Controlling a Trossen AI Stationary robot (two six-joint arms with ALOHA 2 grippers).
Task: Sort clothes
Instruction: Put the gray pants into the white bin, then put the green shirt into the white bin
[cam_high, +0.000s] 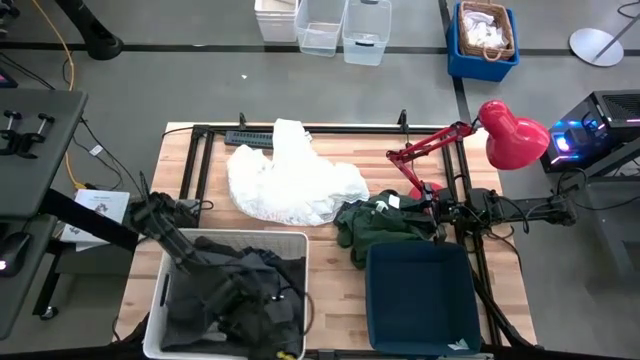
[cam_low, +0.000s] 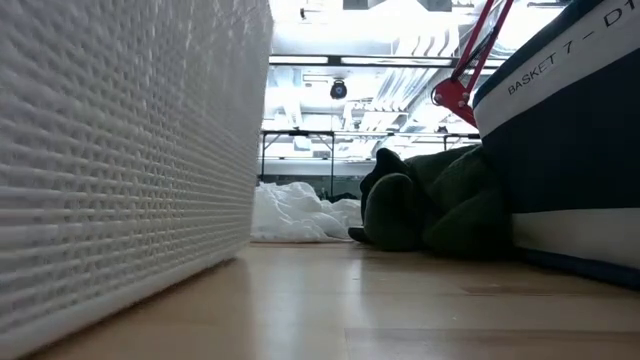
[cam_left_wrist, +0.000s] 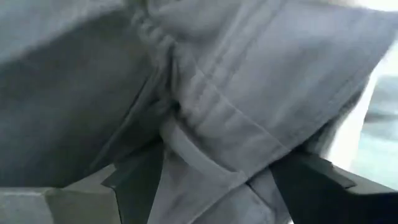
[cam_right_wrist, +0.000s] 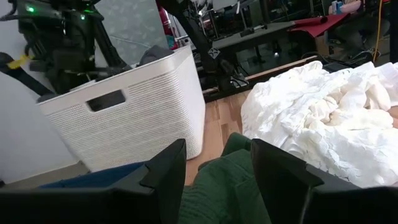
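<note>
Dark grey garment: I see it lying crumpled inside the white basket at the near left of the counter. In my left wrist view its cloth fills the frame, soft grey with a stitched seam and a gathered fold.

Left pincer: down in the white basket, open over the dark grey garment, with a fold of it running between the two dark fingers.

White garments: a loose, rumpled heap on the counter behind the white basket, towards the middle. My right wrist view shows a thin, crinkled, textured fabric.

Dark green garment: bunched in a low mound just right of the white heap, touching the far edge of the dark blue basket. From the low view it is a rounded, lumpy dark pile against that basket's side.

Right pincer: at the dark green garment, fingers set apart with green cloth showing in the gap; I cannot tell whether they grip it.

Red lamp: at the far right of the counter.
</note>
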